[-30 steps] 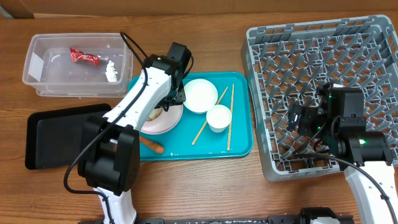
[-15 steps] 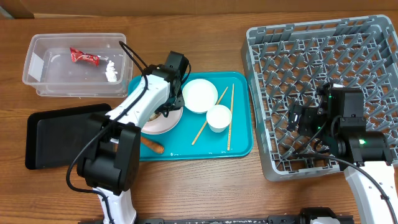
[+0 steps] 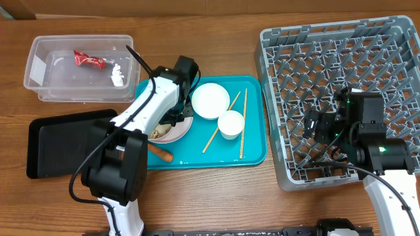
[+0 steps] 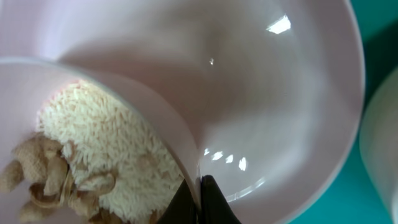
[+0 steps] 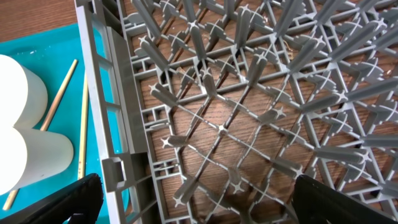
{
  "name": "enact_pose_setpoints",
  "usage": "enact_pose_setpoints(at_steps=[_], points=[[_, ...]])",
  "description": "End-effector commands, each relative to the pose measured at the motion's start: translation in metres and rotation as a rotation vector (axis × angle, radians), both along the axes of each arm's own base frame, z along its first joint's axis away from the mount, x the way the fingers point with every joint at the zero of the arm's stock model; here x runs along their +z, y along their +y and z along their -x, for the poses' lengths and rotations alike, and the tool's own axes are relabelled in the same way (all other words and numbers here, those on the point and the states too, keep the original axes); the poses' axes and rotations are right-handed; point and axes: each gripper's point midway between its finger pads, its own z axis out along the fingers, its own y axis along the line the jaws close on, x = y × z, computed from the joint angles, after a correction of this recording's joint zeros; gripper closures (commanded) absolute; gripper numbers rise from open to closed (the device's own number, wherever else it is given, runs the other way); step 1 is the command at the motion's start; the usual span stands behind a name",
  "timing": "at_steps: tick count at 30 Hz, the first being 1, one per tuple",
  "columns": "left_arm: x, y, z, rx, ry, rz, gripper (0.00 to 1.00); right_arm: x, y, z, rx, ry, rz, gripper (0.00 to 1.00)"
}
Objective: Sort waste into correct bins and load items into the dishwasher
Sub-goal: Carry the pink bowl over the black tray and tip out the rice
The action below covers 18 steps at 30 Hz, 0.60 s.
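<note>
My left gripper (image 3: 176, 117) (image 4: 199, 200) is shut on the rim of the pale-pink bowl (image 3: 162, 134) (image 4: 140, 111). The bowl holds rice and beige nut-shell scraps (image 4: 50, 183) and sits on a round plate (image 3: 184, 128) (image 4: 267, 93). A white bowl (image 3: 210, 100), a white cup (image 3: 231, 124) and two chopsticks (image 3: 243, 121) lie on the teal tray (image 3: 252, 154). The carrot (image 3: 159, 153) lies at the tray's front left. The clear tub (image 3: 46, 69) holds the red wrapper (image 3: 88, 59) and the tissue wad (image 3: 119, 75). My right gripper (image 3: 316, 124) (image 5: 211, 208) is open above the grey rack (image 3: 341, 65) (image 5: 217, 93).
The black tray (image 3: 59, 141) lies on the table at the front left, next to the teal tray. In the right wrist view the rack's left wall (image 5: 102, 93) stands between my fingers and the cup (image 5: 31, 162) and chopsticks (image 5: 59, 93).
My left gripper has moved toward the front and down, from beside the white bowl onto the pale-pink bowl's rim. The right arm has not moved.
</note>
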Motion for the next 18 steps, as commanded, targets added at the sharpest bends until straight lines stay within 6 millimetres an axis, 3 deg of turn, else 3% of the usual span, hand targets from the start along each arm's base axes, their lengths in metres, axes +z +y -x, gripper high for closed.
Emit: enact_pose_setpoints(at_steps=[1,6,9,18], points=[[0.066,-0.012,-0.021,0.028,-0.127,0.079,0.96,0.011,0.000,-0.004,0.000,-0.031,0.004,0.00],[0.103,-0.012,-0.011,0.077,-0.148,0.207,0.96,0.011,0.000,-0.004,0.000,-0.030,0.004,0.00],[0.114,0.006,0.001,0.146,-0.099,0.304,0.96,0.011,0.000,-0.004,0.000,-0.029,0.005,0.00],[0.118,0.057,-0.004,0.186,-0.084,0.547,0.96,0.011,0.000,-0.004,-0.001,-0.031,0.005,0.00]])
